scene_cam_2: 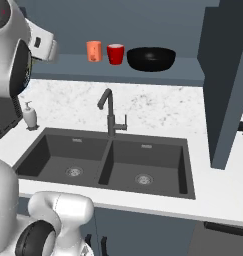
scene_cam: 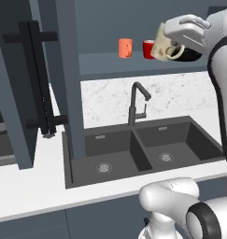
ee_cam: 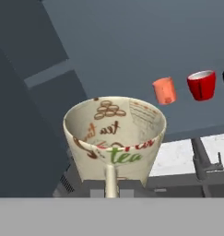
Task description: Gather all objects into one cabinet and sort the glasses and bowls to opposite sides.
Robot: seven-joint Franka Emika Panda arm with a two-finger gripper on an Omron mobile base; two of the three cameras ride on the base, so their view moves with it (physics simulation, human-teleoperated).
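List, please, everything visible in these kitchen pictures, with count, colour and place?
beige mug: one, cream with printed words, held in the air
orange tumbler: one, pale orange, cabinet shelf, leftmost
red cup: one, red, shelf, between tumbler and bowl
black bowl: one, glossy black, shelf, rightmost
cabinet: one, slate-blue, above the counter, doors open
sink: one, dark, double basin, in the counter
faucet: one, black, behind the sink
soap dispenser: one, white, left of the sink
gripper: one, white, shut on the mug

Glossy black bowl (scene_cam_2: 151, 58); matt dark sink (scene_cam_2: 108, 165); speckled stone backsplash (scene_cam_2: 143, 107).
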